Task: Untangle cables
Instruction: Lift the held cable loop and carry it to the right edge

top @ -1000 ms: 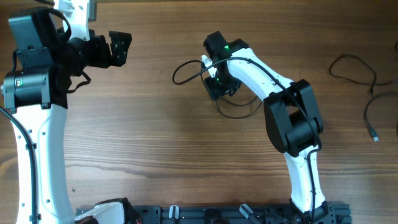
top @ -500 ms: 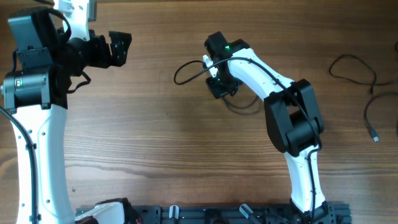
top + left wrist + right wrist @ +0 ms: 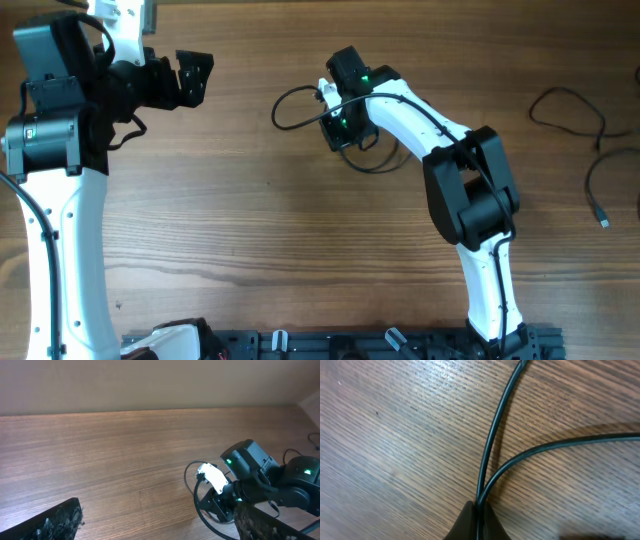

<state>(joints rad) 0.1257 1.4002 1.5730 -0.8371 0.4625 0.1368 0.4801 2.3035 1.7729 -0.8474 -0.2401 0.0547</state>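
A thin black cable lies looped on the wooden table at the centre top. My right gripper is shut on it. In the right wrist view two strands of this cable run into the closed fingertips. The same loop shows in the left wrist view. A second thin black cable and a third with a plug end lie at the far right. My left gripper is open and empty at the upper left, well away from the cables; its fingers frame bare table.
The right arm's white link crosses the centre of the table. A black rail runs along the front edge. The left arm's column stands at the left side.
My right gripper has moved a little up and left with the cable in it. The loop has shifted left and its lower part has tightened. The left arm has not moved.
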